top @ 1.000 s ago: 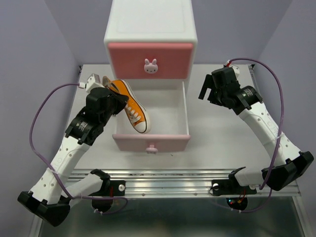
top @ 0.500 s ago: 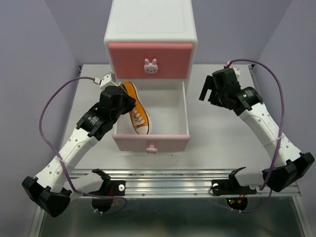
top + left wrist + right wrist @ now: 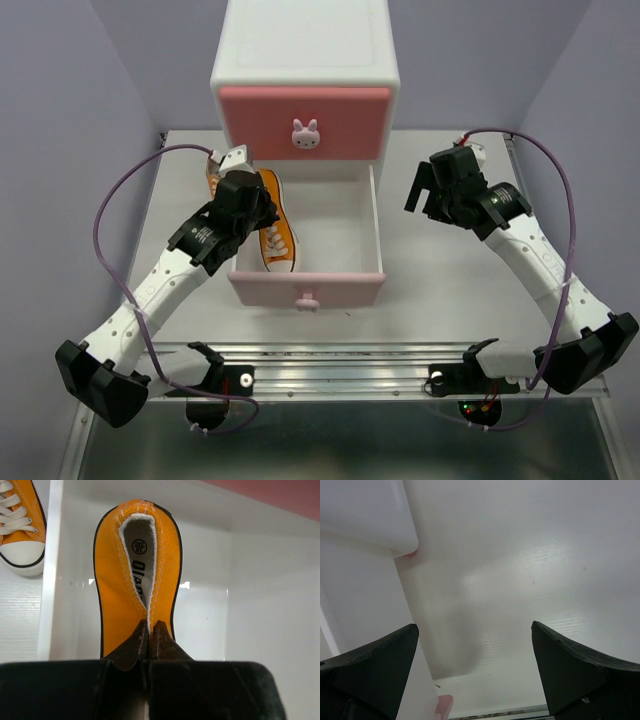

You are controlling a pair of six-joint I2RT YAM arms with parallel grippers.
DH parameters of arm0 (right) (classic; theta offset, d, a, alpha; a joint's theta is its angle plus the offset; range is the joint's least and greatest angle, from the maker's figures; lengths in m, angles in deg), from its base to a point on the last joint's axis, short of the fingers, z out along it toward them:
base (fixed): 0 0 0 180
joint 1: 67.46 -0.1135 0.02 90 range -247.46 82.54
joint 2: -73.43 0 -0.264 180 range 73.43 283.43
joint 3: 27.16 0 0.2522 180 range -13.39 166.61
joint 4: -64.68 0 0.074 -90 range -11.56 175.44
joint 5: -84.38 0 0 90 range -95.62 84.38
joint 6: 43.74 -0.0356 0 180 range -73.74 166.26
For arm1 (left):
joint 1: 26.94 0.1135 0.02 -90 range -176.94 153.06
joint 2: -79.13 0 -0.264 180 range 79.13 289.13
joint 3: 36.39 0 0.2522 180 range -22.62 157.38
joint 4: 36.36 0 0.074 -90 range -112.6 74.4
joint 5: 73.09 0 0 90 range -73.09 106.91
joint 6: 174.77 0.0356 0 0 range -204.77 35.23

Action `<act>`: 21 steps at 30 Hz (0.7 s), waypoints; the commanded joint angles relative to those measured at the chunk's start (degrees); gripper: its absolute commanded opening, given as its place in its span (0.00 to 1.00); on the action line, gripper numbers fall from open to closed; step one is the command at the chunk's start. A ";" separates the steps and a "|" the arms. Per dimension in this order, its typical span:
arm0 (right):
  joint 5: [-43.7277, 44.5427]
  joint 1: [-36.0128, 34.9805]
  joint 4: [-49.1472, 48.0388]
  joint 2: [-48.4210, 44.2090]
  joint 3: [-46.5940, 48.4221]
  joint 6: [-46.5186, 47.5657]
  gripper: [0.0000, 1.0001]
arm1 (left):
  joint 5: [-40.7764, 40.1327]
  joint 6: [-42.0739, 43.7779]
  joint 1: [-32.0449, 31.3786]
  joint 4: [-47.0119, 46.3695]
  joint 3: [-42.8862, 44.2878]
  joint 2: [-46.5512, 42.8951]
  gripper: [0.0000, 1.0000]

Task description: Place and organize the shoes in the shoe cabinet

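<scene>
Top view: the left gripper (image 3: 256, 203) clamps the orange shoe (image 3: 279, 238) by its middle at the left side of the cabinet's (image 3: 305, 50) open lower drawer (image 3: 340, 225). The right gripper (image 3: 426, 190) hangs released over the table (image 3: 440, 270).

Left wrist: the fingers (image 3: 131, 647) pinch the front of the collar. A second shoe (image 3: 20, 530) lies outside the drawer wall.

Right wrist: the jaws are spread wide above bare table, beside the cabinet.

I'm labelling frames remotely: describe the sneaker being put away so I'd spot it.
Find the white plastic cabinet with pink drawers; its lower drawer stands open. The orange canvas sneaker inside it, pinched by the left gripper, is the one; its twin lies outside, on the table.
</scene>
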 commanded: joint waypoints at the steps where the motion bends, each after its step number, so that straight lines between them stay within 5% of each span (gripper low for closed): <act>1: 0.79 0.38 -1.61 -2.76 -0.85 0.55 1.00 | -0.51 5.05 -0.23 -3.90 2.18 -0.69 0.00; 21: 2.29 0.38 -1.61 -3.81 -3.66 -2.78 1.00 | 1.34 10.16 -0.14 -6.89 -0.10 5.12 0.00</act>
